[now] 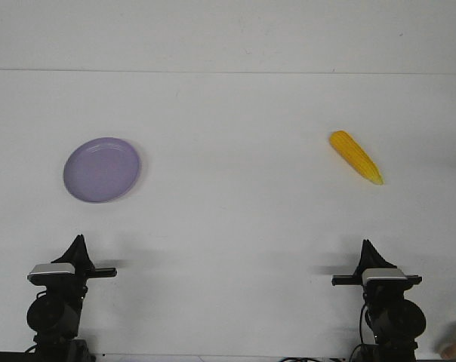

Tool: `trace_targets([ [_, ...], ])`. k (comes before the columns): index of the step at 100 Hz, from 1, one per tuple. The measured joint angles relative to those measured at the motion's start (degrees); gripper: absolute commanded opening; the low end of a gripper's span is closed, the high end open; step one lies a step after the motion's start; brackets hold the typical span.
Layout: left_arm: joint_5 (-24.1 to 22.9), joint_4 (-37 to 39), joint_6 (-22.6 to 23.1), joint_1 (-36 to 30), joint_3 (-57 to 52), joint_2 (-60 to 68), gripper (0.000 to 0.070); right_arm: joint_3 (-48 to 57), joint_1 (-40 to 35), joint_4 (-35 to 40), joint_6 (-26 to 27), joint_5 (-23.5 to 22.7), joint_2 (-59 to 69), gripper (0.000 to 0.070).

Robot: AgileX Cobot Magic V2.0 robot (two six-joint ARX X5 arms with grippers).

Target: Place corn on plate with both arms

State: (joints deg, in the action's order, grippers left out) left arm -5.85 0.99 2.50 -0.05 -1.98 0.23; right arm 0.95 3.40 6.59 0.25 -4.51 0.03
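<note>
Currently nothing grasped: corn cob lying bare on the white table at right of centre frame, slanted, blunt end toward upper left, pointed tip toward lower right. Lavender plate sitting at left of centre, bare of contents, well apart from the cob. Left gripper parked low at bottom left, right gripper parked low at bottom right, both pointing up the frame, neither near any object.

Probably the opening reach. Best taken with the right arm, nearer the cob: come down across the thick middle, jaws square to the slanted long axis, not along it, to stop rolling. Likely a handover toward mid-frame afterwards, since the plate lies on the left arm's side.

Hard to judge: each gripper showing only as a dark pointed wedge, fingers overlapping, though both are shut. Arm bases cut off by the bottom edge. Blurred tan patch at extreme bottom right corner, unidentifiable.
</note>
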Motion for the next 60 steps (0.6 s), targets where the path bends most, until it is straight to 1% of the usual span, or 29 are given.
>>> trace_targets([
  [35, 0.0, 0.7, -0.4, 0.0, 0.0, 0.0, 0.0012, 0.0, 0.0, 0.0, 0.0, 0.0, 0.0, 0.0019],
  [42, 0.0, 1.2, -2.4, 0.0, 0.0, 0.0, 0.0012, 0.0, 0.0, 0.0, 0.0, 0.0, 0.0, 0.0019],
  [51, 0.0, 1.2, -6.3, 0.0, 0.0, 0.0, 0.0012, 0.0, 0.0, 0.0, 0.0, 0.0, 0.0, 0.0019],
  [60, 0.0, 1.2, -8.9, 0.0, 0.0, 0.0, 0.0012, 0.0, 0.0, 0.0, 0.0, 0.0, 0.0, 0.0019],
])
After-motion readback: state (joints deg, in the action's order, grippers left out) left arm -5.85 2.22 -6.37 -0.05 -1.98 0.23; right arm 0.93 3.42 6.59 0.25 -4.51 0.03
